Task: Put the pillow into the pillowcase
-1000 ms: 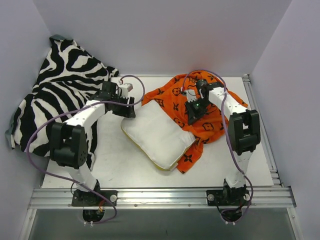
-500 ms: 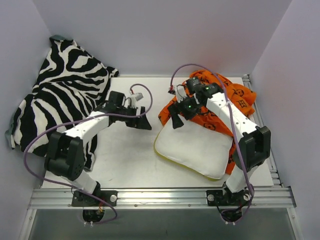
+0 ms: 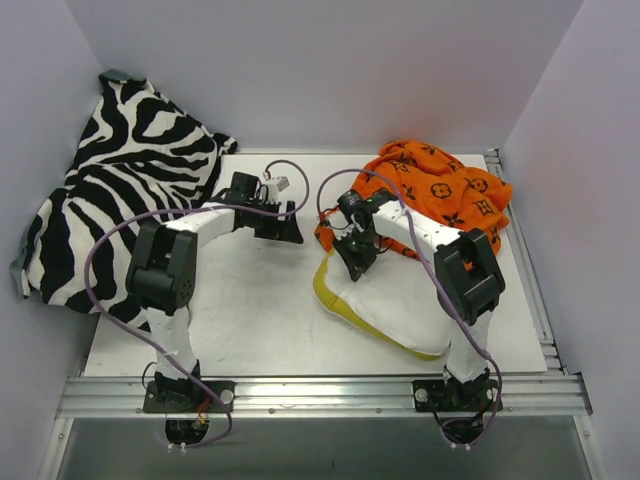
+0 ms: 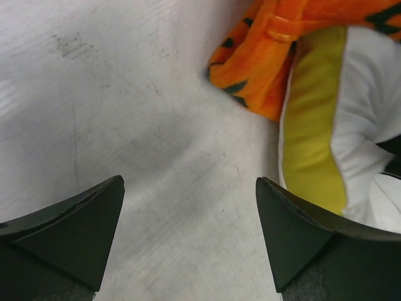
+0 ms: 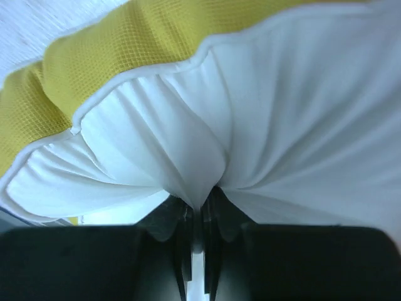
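Operator: So, what is holding what right now?

Spotter: Your right hand point(image 5: 199, 212) is pinching a fold of the soft white rectangular cushion with the yellow edge point(image 3: 395, 303), its jaws nearly closed on the cloth. Your left hand point(image 4: 188, 232) is hanging wide and empty just over the table point(image 3: 250, 312), beside the cushion's yellow side. The cushion is lying on the table's right half. Its far edge is touching the bright orange printed pillowcase point(image 3: 440, 190), which is bunching at the far right. I cannot tell where its mouth is.

Operator: What is likely to go wrong?

Spotter: To my eye, that thin pinch is risking a slip if you are dragging the whole cushion by it. Pushing without an open mouth is likely just shoving the orange heap toward the wall.

Operator: And the surroundings?

Spotter: You are working on a scuffed white table, with pale walls closing in on three sides and a zebra-striped cloth point(image 3: 120, 190) piling up in the left corner.
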Motion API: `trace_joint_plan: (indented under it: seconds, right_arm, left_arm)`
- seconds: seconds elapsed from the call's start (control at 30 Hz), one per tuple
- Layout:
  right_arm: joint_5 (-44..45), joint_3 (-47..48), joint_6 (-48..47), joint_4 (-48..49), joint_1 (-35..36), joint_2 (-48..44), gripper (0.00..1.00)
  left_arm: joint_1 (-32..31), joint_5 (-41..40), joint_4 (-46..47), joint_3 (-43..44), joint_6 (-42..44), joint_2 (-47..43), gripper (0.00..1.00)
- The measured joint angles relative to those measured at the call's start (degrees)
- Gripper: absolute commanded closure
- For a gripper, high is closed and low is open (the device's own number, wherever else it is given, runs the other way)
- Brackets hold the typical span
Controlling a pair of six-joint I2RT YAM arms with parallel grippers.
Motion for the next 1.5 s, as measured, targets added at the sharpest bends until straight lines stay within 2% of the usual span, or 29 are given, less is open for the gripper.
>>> trace_joint_plan:
  seconds: [0.2,0.3,0.4,0.43,0.47,0.5,0.63,0.73,0.87,0.97,1.1,1.17,1.2,1.23,1.3,1.37,1.4,1.43,1.5]
  right_arm:
    - [-6.4,-3.3,0.61,1.9,-4.42,-7.08,1.0]
    - [-9.75,-4.96,0.59,2.12,-7.5,-12.72,1.0]
    - [-11.1,-5.49,0.22,2.14,-10.38,-18.78,1.0]
    - [-11.04,-5.55,0.02,2.14,-11.17,-20.44,1.0]
    - [-10.97,-5.62,-0.17,2.21,-11.85,-21.66,1.0]
    - [-10.4,-5.64,-0.52,2.38,-12.72,-23.19,1.0]
    - [-5.27,-5.6,-1.6,4.68,-14.43,-25.2,1.0]
    - [0.0,-5.6,-2.6,7.43,-14.03,-24.26,1.0]
    - [4.83,-7.04,-2.6,12.48,-11.28,-20.59,1.0]
    - [7.17,-8.15,-1.62,16.55,-8.72,-14.27,1.0]
    - [8.28,-8.09,0.83,18.6,-8.68,-7.1,1.0]
    - [7.17,-7.08,1.75,18.08,-8.94,-6.82,0.9]
    - [6.14,-6.27,2.03,17.38,-9.14,-7.08,0.75]
    - [4.35,-5.2,2.6,16.33,-9.42,-7.41,0.66]
    - [0.44,-3.43,3.58,14.32,-10.25,-8.33,0.52]
    - [-3.45,-1.64,4.07,12.26,-11.54,-9.97,0.49]
    - [-4.74,-0.57,4.2,11.52,-12.37,-11.21,0.49]
    - [-4.92,0.76,3.74,10.45,-13.25,-12.26,0.52]
    - [-4.28,3.69,1.46,8.31,-15.26,-14.01,0.58]
  left_arm:
    - [-3.67,2.29,4.31,6.69,-1.9,10.36,0.06]
    - [-6.34,3.69,8.24,11.21,-4.24,14.01,0.1]
    - [-8.44,5.03,11.37,12.63,-7.32,16.57,0.58]
    - [-9.01,5.6,11.5,13.27,-8.22,17.46,0.86]
    - [-9.38,6.54,11.26,13.94,-9.03,18.29,0.98]
    - [-9.57,8.0,10.29,14.6,-9.18,18.69,1.0]
    - [-8.37,14.27,2.51,15.67,-9.81,16.26,1.0]
    - [-4.0,18.93,-8.0,15.87,-7.82,8.37,1.0]
    - [2.71,21.4,-20.2,18.08,-0.22,-1.88,1.0]
    - [4.7,21.64,-26.84,14.4,5.68,-7.89,1.0]
    - [4.48,21.09,-32.06,7.39,10.32,-8.35,1.0]
    - [4.59,19.56,-34.45,3.93,12.74,-6.99,0.69]
    - [4.61,18.75,-34.86,3.06,13.44,-6.62,0.59]
    - [4.61,17.97,-34.8,2.58,13.9,-6.56,0.43]
    - [4.61,17.4,-33.0,2.6,13.81,-6.91,0.31]
    - [4.57,17.0,-29.38,2.58,11.89,-7.74,0.2]
    - [4.37,16.7,-27.12,2.45,10.47,-8.31,0.18]
    - [4.15,16.17,-24.68,2.19,8.96,-8.92,0.09]
    - [3.17,15.52,-20.57,2.03,6.16,-9.57,0.08]
